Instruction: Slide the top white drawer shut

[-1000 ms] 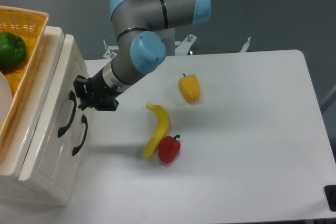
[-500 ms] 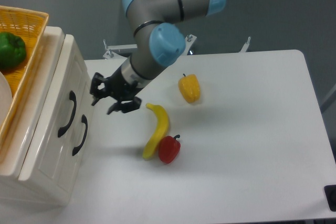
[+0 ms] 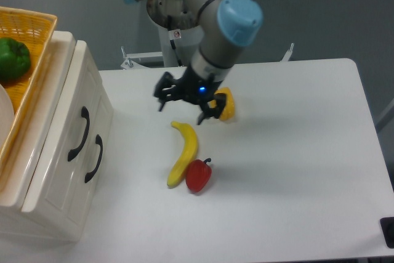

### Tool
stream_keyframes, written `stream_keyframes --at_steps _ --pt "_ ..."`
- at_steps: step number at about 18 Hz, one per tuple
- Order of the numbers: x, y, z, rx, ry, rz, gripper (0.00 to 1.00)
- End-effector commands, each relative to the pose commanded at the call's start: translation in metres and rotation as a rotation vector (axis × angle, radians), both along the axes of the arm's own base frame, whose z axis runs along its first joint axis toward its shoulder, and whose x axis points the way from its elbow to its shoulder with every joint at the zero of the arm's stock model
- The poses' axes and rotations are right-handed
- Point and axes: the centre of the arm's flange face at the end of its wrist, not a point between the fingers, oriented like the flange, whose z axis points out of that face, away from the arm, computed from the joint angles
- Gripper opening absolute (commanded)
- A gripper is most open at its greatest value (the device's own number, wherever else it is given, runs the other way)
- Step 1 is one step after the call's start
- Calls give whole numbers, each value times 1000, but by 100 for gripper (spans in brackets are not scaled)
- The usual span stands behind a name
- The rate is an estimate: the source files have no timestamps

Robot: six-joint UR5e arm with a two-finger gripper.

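The top white drawer (image 3: 79, 129) is part of a glossy cream-white cabinet at the left, with a curved black handle (image 3: 79, 133) on its panelled front. Its front sits flush with the lower drawer's front (image 3: 92, 164). My gripper (image 3: 182, 108) hangs above the table well to the right of the drawer, just above the banana's top end. Its fingers are spread open and hold nothing.
A banana (image 3: 183, 153), a red pepper (image 3: 198, 175) and a yellow pepper (image 3: 225, 104) lie mid-table. A yellow wicker basket (image 3: 31, 60) holding a green pepper (image 3: 13, 57) sits on top of the cabinet.
My gripper has pulled away from the drawer front and swung right, from beside the handles to above the banana. The drawer front now looks flush.
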Motion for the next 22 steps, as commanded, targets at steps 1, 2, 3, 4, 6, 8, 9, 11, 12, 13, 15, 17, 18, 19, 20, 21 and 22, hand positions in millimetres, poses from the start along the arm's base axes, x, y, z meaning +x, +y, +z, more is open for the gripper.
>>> stream_keyframes --at_steps 1,2,3,4,6,8,9,11,12,13,15,17,18,19,20,21,22 --pt "-11 -9 1 7 11 -3 100" --pt "-21 -19 1 13 20 -5 100" --pt "-30 -27 1 15 27 -4 100" --pt "-39 -34 1 16 37 -8 100" --pt "-53 -46 -2 -20 70 -42 100" --pt "-67 -58 -8 -53 92 -81 100" --pt "-75 -65 -11 -61 101 -96 100" --pt "-87 -74 -12 -81 132 -161 100" --pt "-95 -81 -14 -104 147 -193 100" --pt "-100 -85 -17 -131 160 -229 100" --pt "-108 -89 -22 -171 181 -283 100" --pt "-117 -92 -24 -182 189 -295 100" --pt "-127 -96 -27 -182 187 -292 100" --pt "-132 -96 -28 -180 191 -307 100" --pt "-139 -98 -32 -176 191 -330 100" --pt "-144 -103 -33 -171 197 -358 100" --pt "-149 -104 -33 -165 204 -397 100"
